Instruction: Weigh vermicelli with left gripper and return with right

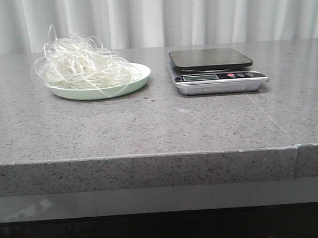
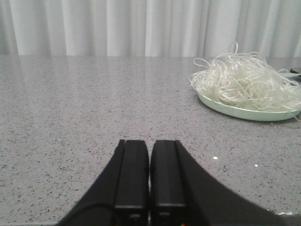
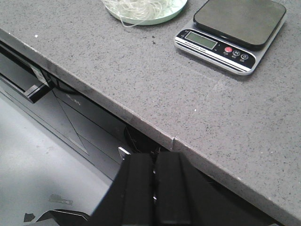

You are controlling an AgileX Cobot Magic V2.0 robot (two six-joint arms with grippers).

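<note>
Vermicelli [image 1: 84,67] sits heaped on its plate [image 1: 138,80] beside the scale [image 1: 216,69]; my left gripper [image 2: 149,181] and right gripper [image 3: 154,190] have fingers pressed together, empty.

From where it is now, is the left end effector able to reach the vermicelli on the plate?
Probably yes. The left end effector is shut and low over bare counter, and nothing stands between it and the vermicelli heaped on the plate. It must open first.

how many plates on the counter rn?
1. A pale green plate holding the vermicelli, on the counter's left half in the front view, left of the scale. No others visible in any view.
</note>
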